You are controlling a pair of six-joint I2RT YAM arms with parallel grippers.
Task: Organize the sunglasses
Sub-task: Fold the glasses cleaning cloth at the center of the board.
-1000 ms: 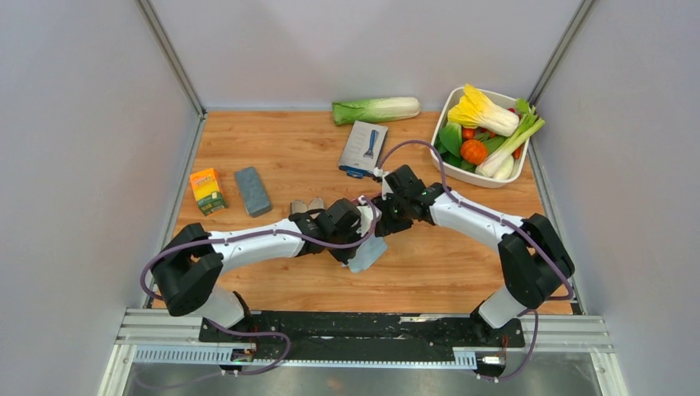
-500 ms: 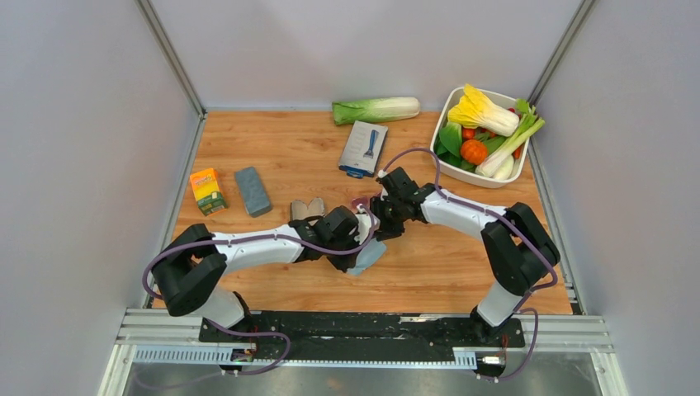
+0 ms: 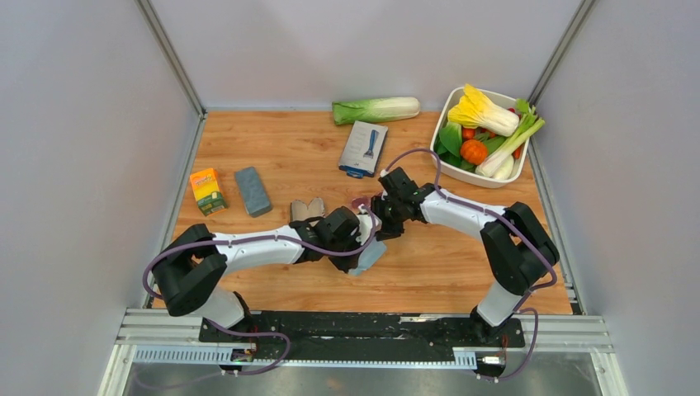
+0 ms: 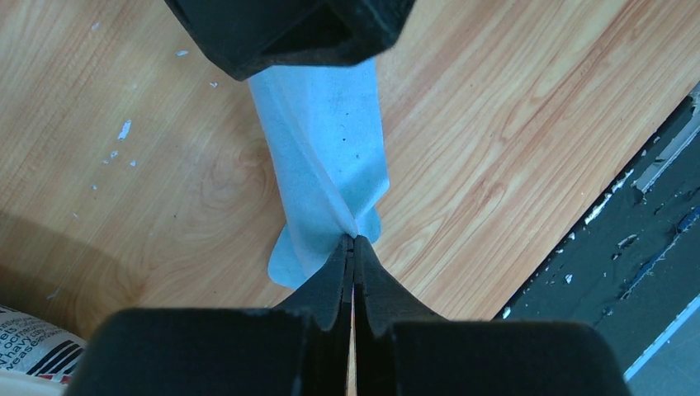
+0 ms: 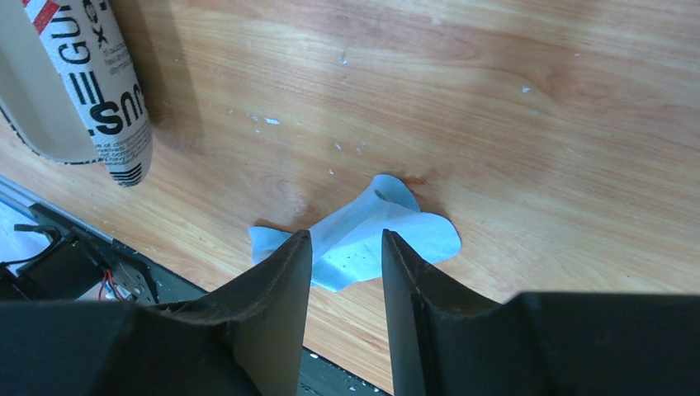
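Cloth (image 4: 326,140) at left gripper (image 4: 353,247) tips: was matt, creased fabric. Tabletop (image 4: 512,124) below: looked smooth wood-grain, white-flecked. Fingers (image 4: 328,289): matt black plastic.

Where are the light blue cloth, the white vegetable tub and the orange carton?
light blue cloth (image 4: 326,148), left wrist view, the middle of its twisted fold.
white vegetable tub (image 3: 479,177), top view, its near rim.
orange carton (image 3: 208,190), top view, its top face.
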